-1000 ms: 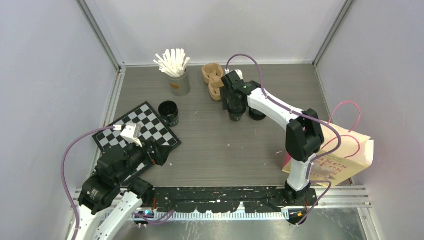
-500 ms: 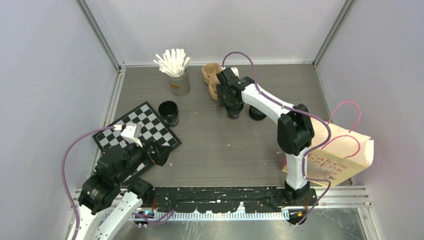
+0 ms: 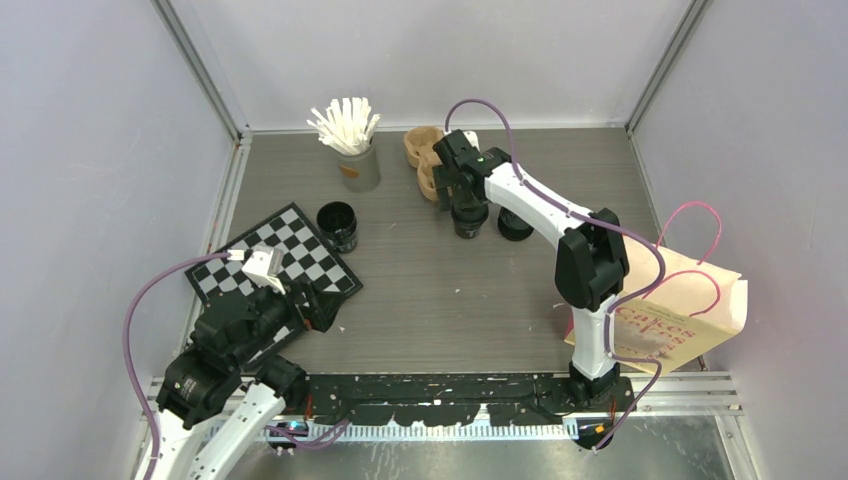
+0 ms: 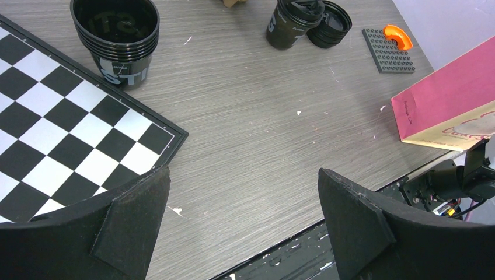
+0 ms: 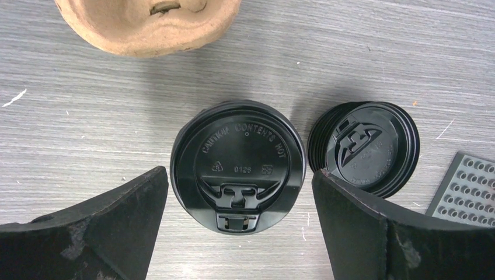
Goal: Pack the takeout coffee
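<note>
A takeout coffee cup [image 5: 238, 166] with its black lid on stands upright on the table, also seen in the top view [image 3: 470, 223] and the left wrist view [image 4: 290, 24]. My right gripper [image 5: 239, 181] hangs open above the cup, one jaw on each side of the lid and neither touching it. A stack of loose black lids [image 5: 365, 149] lies just right of the cup. A stack of several empty black cups [image 4: 119, 41] stands at the chessboard's far corner. My left gripper [image 4: 244, 175] is open and empty, high over the table's near left.
A brown pulp carrier [image 3: 425, 160] sits just behind the lidded cup, a grey cup of white sticks [image 3: 355, 165] to its left. A chessboard [image 3: 275, 260] covers the near left. A paper bag [image 3: 680, 310] lies at the near right. A grey studded plate [image 4: 388, 49] sits beside the lids.
My right gripper has opened a little wider and stayed over the lidded cup, leaving the cup standing. The left arm has not moved.
</note>
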Robot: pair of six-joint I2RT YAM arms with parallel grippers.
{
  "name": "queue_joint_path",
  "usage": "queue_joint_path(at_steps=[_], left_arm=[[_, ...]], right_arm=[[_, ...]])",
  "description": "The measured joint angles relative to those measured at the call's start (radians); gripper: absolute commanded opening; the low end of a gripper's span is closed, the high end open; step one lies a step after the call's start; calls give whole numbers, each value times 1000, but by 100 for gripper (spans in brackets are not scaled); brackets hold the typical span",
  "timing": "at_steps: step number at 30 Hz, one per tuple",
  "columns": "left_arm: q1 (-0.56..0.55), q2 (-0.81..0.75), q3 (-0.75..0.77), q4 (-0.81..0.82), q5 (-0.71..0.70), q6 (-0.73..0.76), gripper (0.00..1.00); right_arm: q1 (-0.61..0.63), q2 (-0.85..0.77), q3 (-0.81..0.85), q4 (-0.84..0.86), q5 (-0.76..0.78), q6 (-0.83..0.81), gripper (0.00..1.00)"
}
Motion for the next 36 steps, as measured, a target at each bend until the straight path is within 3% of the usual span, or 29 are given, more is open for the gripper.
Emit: queue_joint_path(at_steps=[10,20,22,27,31,36], left_arm=[[0,39,1,0,-29,-4,100],[2,531,187,-51,-191,-20,87],[11,597,221,-49,-222,-16,80],[128,782,357,-34,-176,8,72],[293,912,394,52,-17,-3,56],[463,1049,396,163,160,-71,43]], right_arm=[[0,-106,-50,-36,-13,-10,79],[8,-359,-174,-27,-126,-31,77],[22,-437,-216,-20,-148,-34,77],[58,-618,-325,5,-195,-46,78],[66,-728,-422,27,-233,-54,78],[66,-793,-485,37,-266,-60,78]])
